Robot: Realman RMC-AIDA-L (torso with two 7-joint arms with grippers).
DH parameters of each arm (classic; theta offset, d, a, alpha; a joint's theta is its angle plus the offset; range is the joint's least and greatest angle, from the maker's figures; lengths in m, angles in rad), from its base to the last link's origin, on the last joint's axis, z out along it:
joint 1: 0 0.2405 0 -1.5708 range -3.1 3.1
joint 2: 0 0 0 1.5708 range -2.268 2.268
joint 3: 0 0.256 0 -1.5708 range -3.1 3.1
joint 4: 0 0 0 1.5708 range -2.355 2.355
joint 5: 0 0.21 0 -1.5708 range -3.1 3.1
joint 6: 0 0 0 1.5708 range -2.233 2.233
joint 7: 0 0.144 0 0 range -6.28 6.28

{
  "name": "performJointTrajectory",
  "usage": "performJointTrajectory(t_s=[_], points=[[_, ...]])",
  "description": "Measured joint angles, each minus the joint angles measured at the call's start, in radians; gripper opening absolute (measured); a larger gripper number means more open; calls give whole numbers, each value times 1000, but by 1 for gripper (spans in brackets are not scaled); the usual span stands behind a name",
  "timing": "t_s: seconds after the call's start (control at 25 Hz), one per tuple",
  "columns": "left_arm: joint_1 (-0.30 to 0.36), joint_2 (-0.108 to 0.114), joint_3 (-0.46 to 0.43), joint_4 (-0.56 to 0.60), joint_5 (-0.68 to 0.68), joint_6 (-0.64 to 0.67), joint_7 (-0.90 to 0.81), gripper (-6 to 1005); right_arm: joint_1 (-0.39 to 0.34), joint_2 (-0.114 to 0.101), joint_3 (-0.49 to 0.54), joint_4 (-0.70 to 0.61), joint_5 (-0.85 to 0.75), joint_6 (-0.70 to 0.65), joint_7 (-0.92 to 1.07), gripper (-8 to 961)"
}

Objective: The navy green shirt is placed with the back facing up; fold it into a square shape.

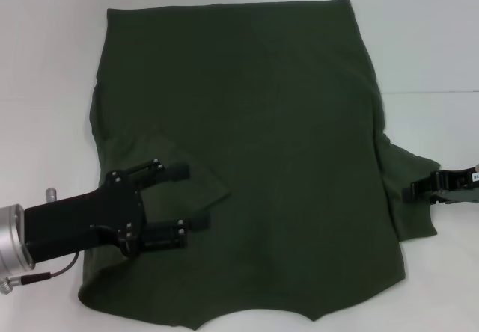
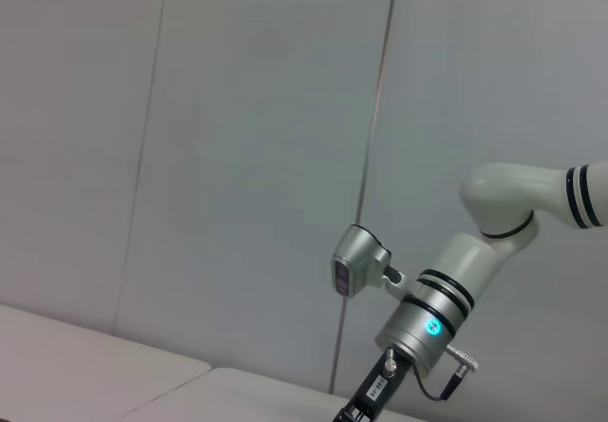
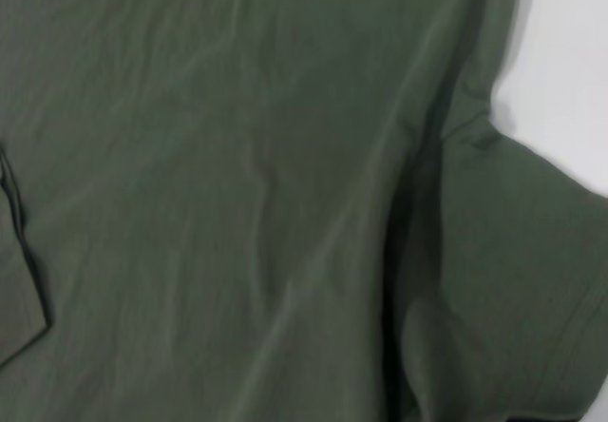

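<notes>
The navy green shirt (image 1: 269, 137) lies spread flat on the white table, plain side up, with its neckline at the near edge. Its left sleeve (image 1: 179, 190) is folded inward onto the body. My left gripper (image 1: 191, 197) hovers over that folded sleeve, open, with nothing between its fingers. The right sleeve (image 1: 408, 212) still sticks out sideways, and my right gripper (image 1: 419, 190) is at its outer edge. In the right wrist view the shirt (image 3: 237, 194) fills the picture, with the right sleeve (image 3: 513, 279) beside bare table.
The white table (image 1: 434, 48) surrounds the shirt on all sides. The left wrist view looks at a grey panelled wall (image 2: 237, 156), with the right arm (image 2: 427, 322) farther off.
</notes>
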Motion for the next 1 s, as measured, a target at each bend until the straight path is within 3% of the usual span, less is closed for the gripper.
performJointTrajectory(t_s=[0.16,0.36,0.6,1.0], points=[[0,-1,0,0,0,0,0,881,0,0,1,0,0,0,0,423],[0,-3,0,0,0,0,0,882,-1,0,-4,0,1,-2,-15,424],[3,-5,0,0,0,0,0,882,-6,-3,1,-11,4,-2,-22,348],[0,-5,0,0,-1,0,-1,880,-8,-5,-4,-12,4,-2,-31,85]])
